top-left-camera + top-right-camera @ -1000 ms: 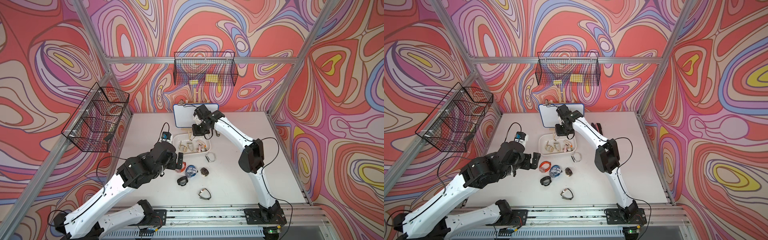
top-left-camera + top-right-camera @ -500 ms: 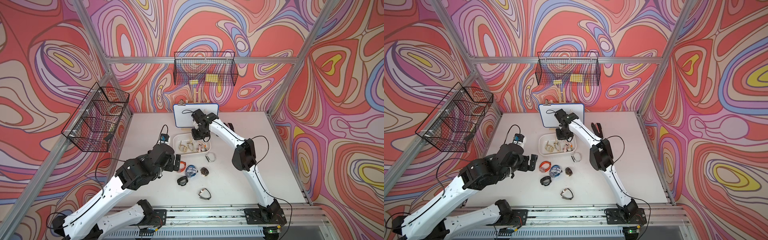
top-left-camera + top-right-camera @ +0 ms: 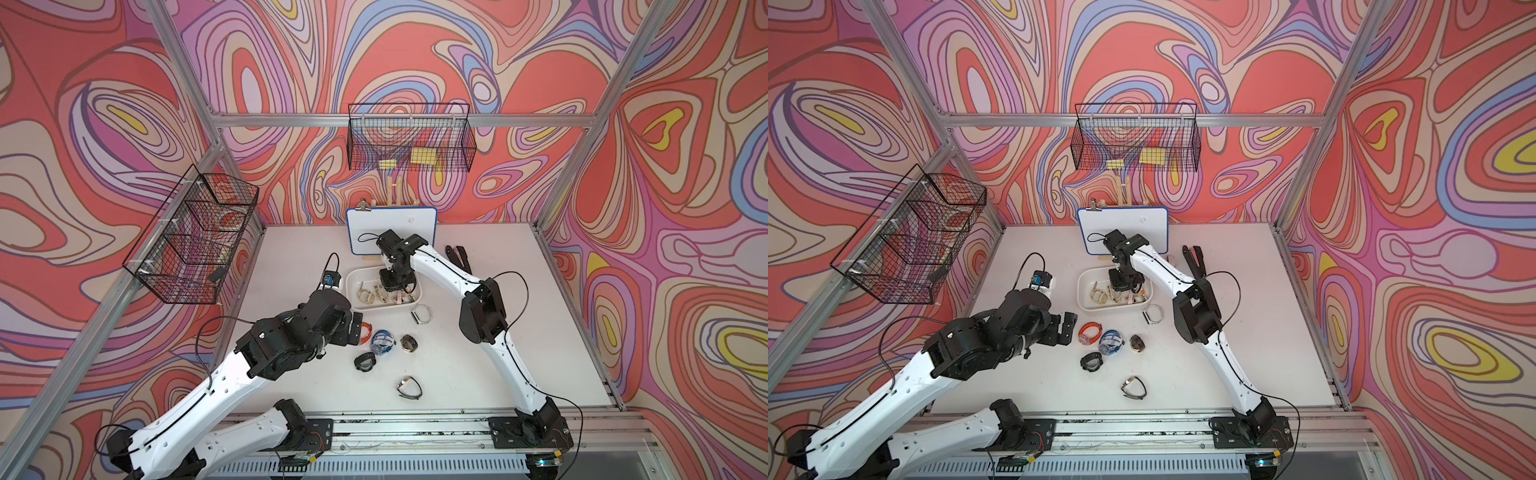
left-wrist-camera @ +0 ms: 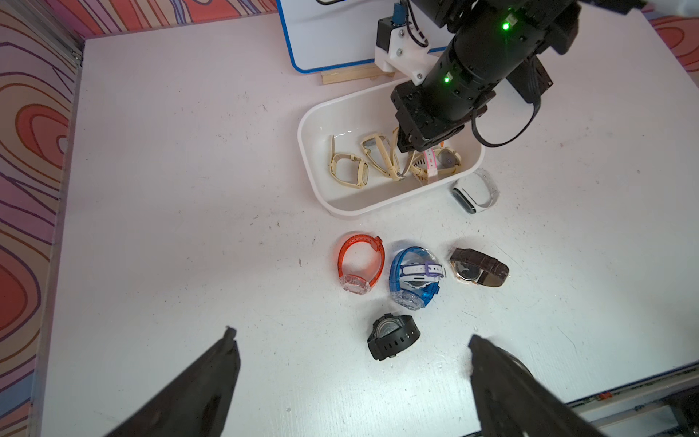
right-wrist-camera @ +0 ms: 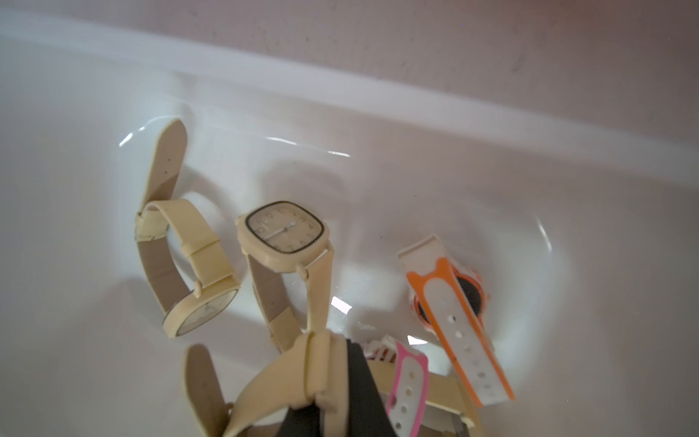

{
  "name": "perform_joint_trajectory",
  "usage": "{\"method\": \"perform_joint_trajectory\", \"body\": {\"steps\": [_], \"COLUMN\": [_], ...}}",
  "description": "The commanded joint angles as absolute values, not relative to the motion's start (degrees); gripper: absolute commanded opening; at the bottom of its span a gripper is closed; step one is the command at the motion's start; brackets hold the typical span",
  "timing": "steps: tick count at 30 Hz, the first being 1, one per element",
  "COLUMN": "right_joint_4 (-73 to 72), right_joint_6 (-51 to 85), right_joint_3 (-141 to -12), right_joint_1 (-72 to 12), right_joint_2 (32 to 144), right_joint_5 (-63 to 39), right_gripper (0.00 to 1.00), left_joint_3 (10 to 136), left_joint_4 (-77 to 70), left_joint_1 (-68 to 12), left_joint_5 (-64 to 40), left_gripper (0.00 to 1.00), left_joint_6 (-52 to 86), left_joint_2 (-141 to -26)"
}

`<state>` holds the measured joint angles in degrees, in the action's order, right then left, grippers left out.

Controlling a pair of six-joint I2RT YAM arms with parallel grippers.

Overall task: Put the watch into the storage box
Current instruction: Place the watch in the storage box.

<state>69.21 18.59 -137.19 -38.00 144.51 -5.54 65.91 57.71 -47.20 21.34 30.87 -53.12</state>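
The right gripper (image 4: 407, 160), clamped tight on the strap of the cream square-faced watch (image 5: 283, 236), holds it low inside the white storage box (image 4: 307, 166), while the left gripper (image 4: 351, 337) hangs wide open, gripping nothing, above the table (image 4: 170, 189).

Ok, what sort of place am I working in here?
Probably a staged robot test cell: aluminium frame, swirl-printed walls, wire basket hung on it.

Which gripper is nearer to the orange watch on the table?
Left. The left gripper hangs open beside the orange watch; the right gripper is farther off, down in the storage box, shut on a cream watch.
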Motion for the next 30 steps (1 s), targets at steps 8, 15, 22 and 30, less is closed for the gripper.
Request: {"method": "perform_joint_trajectory", "body": {"steps": [8, 15, 22, 30], "right_joint_4": [68.01, 63.35, 61.83, 58.95], "right_joint_6": [18.77, 19.95, 19.94, 20.03], "right_joint_3": [-132.63, -129.42, -126.01, -117.25], "right_joint_1": [-39.35, -39.30, -39.29, -38.26], "right_joint_2": [143.55, 136.82, 130.05, 120.12], "right_joint_5": [-2.75, -5.04, -4.83, -4.10], "right_gripper": [0.25, 0.40, 0.46, 0.47], "left_joint_3": [64.65, 65.21, 66.08, 67.90], "left_joint_4": [57.35, 57.48, 56.63, 53.65], "left_joint_1": [-46.84, -46.75, -46.87, -46.80], "left_joint_5": [20.57, 19.74, 17.82, 13.01], "left_gripper": [1.00, 1.00, 1.00, 1.00], "left_joint_6": [31.52, 32.07, 32.28, 31.34], "left_joint_2": [-52.92, -53.56, -55.09, -59.19]}}
